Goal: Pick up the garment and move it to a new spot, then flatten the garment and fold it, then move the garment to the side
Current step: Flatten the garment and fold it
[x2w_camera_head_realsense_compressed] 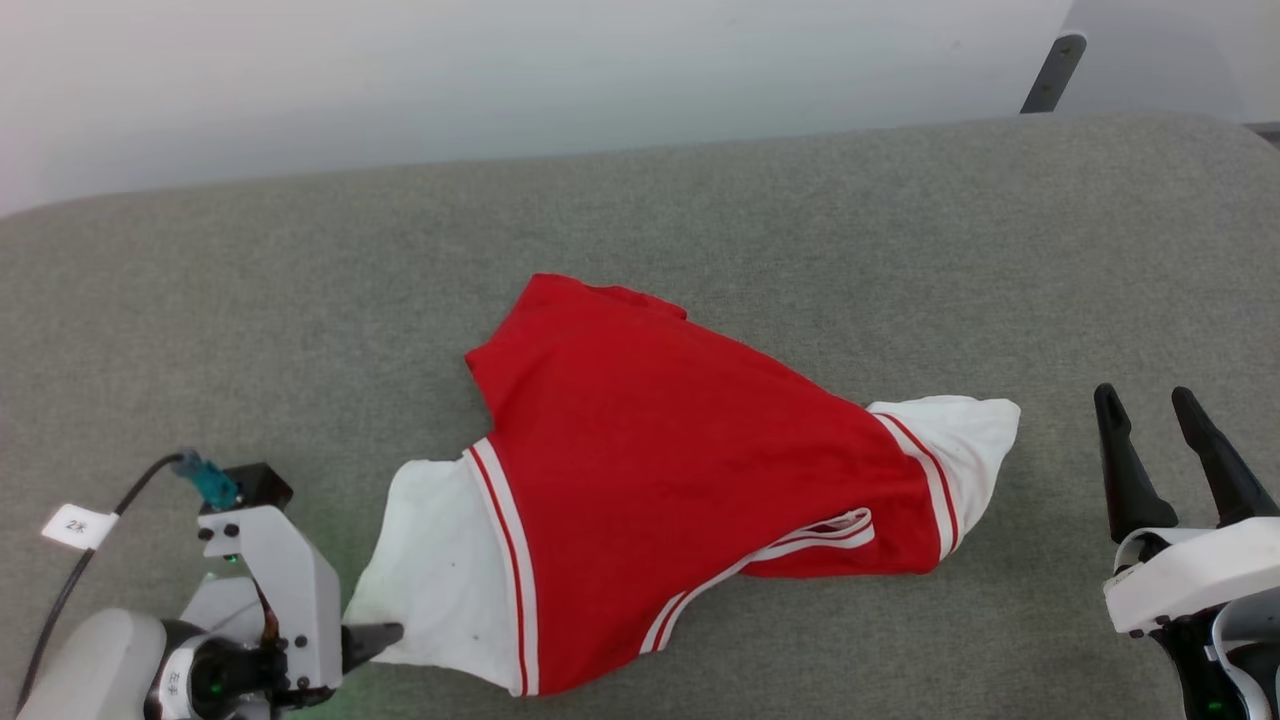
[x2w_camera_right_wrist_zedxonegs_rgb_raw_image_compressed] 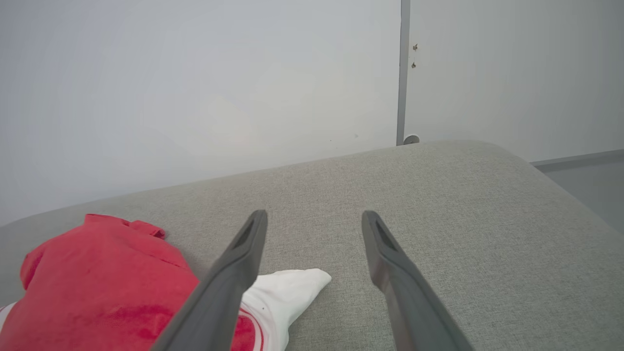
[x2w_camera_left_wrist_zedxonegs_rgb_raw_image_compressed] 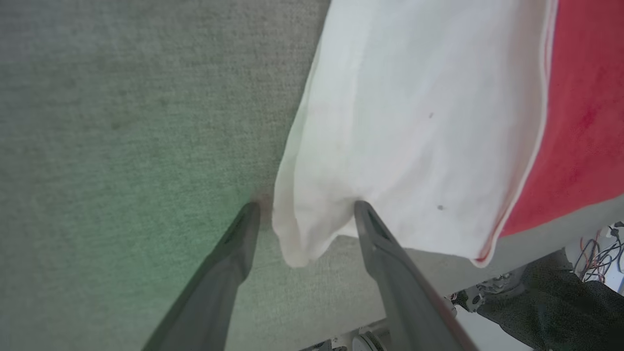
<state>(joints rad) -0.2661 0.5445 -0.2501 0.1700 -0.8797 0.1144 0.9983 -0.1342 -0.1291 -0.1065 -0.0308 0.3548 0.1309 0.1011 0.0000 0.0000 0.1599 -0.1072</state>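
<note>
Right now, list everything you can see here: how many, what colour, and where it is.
garment: one, red with white panels and striped trim, lying mid-cushion
cushion: one, grey, under the garment
wall: white, behind the cushion
post: one, dark, top right against the wall
tag: one, white, on a black cable by the left arm
left fingers: two, dark, open, either side of the garment's near white corner
right fingers: two, dark, open, over bare cushion to the right of the garment, not touching it
</note>
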